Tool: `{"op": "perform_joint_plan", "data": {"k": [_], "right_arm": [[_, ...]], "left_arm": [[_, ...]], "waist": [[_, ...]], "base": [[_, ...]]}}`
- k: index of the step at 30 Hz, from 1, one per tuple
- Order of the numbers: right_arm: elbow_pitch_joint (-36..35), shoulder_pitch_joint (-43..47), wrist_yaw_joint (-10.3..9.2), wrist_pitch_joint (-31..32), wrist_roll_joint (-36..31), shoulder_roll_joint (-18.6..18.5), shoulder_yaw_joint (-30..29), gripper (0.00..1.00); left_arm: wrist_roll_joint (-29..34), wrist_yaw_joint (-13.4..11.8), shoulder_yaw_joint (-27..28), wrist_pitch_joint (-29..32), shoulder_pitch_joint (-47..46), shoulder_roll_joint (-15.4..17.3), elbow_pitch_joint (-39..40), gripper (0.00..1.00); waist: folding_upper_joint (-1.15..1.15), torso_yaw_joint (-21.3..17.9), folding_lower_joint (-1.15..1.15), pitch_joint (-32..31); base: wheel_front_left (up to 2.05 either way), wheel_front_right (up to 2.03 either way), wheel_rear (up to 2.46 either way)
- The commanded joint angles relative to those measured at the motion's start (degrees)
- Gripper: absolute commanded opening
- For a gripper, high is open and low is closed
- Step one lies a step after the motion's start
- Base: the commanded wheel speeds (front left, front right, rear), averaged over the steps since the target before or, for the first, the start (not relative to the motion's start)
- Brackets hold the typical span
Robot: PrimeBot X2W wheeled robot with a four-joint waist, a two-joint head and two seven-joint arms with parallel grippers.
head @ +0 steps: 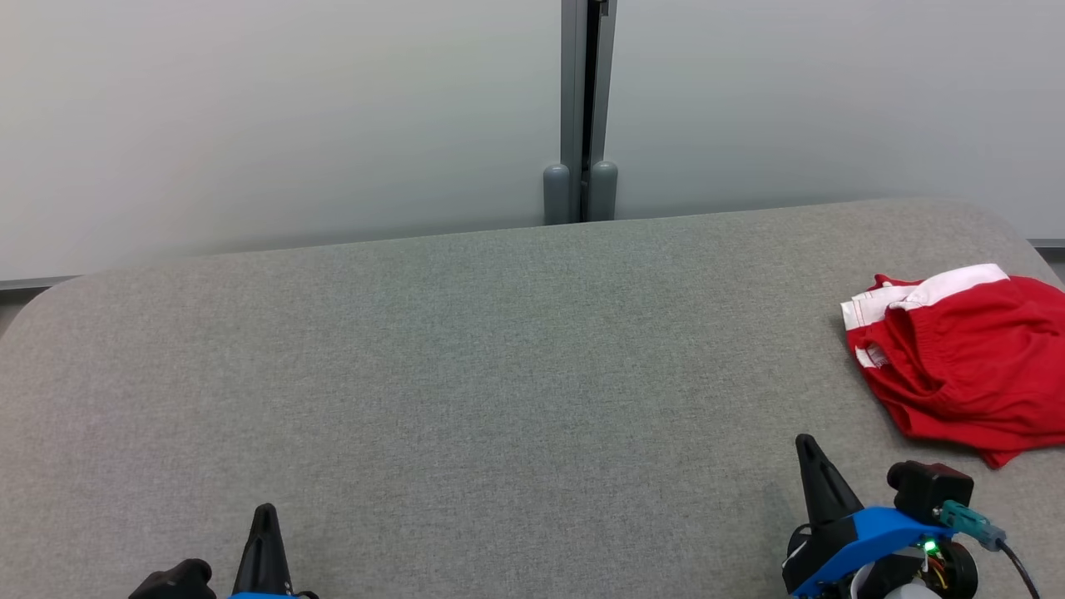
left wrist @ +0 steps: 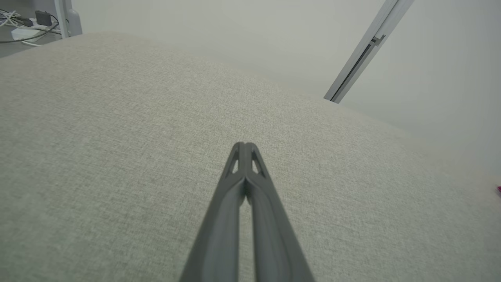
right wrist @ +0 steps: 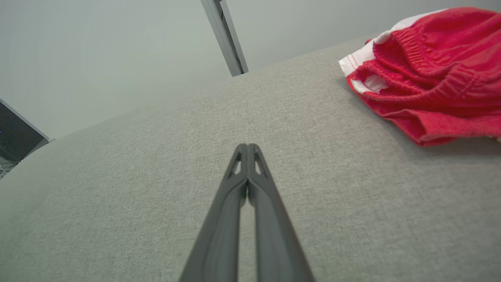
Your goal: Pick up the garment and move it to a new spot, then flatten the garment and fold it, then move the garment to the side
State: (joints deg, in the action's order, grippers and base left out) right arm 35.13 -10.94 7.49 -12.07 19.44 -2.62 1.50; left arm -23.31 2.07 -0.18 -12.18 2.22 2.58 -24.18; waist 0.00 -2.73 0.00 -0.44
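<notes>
Head view: pale grey wall [head: 250,125] at the back, split by a grey upright post [head: 582,100]. Below it, a wide desk [head: 499,374] covered in grey woven fabric, far corners rounded. On the desk's right side, a red garment [head: 965,366] with white trim. Lies crumpled in a loose heap, cut off by the right border. At lower left, left gripper [head: 265,524], dark fingers pointing up the frame, jaws pressed together. Holds nothing. At lower right, right gripper [head: 814,466] on a blue mount, jaws likewise closed and empty. Sits near the garment's near edge, apart from it.

Left wrist view: grey fabric desk [left wrist: 117,137] sloping away toward the pale wall, post [left wrist: 364,58] slanting across the upper right. Tangle of cables [left wrist: 23,23] at upper left, beyond the desk's corner. Left gripper [left wrist: 243,150] over bare fabric, jaws tip to tip, gripping nothing. Tiny pink-red speck [left wrist: 499,190] at the right border, too small to tell.

Right wrist view: desk [right wrist: 117,196] running up to the wall, post [right wrist: 225,35] leaning at top centre, dark panel [right wrist: 15,137] at far left. Garment [right wrist: 430,78] at upper right, elastic waistband bunched, white strip along its far side. Rests on the fabric. Right gripper [right wrist: 247,150] with jaws fully closed and empty, aimed left of the garment and clear of it.
</notes>
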Motion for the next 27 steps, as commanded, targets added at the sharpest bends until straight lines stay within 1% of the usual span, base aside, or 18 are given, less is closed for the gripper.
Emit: {"op": "perform_joint_plan", "data": {"k": [1,13,27], "right_arm": [[-2.0,-0.3,0.01,0.7,3.2,-0.1,-0.4,0.0],[-5.5,0.7,0.01,3.5,14.9,-0.2,-1.5,0.0],[-8.8,1.5,0.01,6.5,26.5,-0.2,-2.8,0.0]], "left_arm": [[-2.9,0.3,0.6,0.6,-1.9,0.2,1.4,0.0],[-13.9,1.2,1.5,3.4,-2.9,0.3,3.1,0.0],[-25.0,2.1,2.6,6.5,-4.2,0.3,4.6,0.0]], "waist": [[0.0,0.0,0.0,0.0],[0.0,0.3,0.0,0.1],[0.0,0.7,0.0,0.2]], "base": [[0.0,0.0,0.0],[0.0,0.0,0.0],[0.0,0.0,0.0]]}}
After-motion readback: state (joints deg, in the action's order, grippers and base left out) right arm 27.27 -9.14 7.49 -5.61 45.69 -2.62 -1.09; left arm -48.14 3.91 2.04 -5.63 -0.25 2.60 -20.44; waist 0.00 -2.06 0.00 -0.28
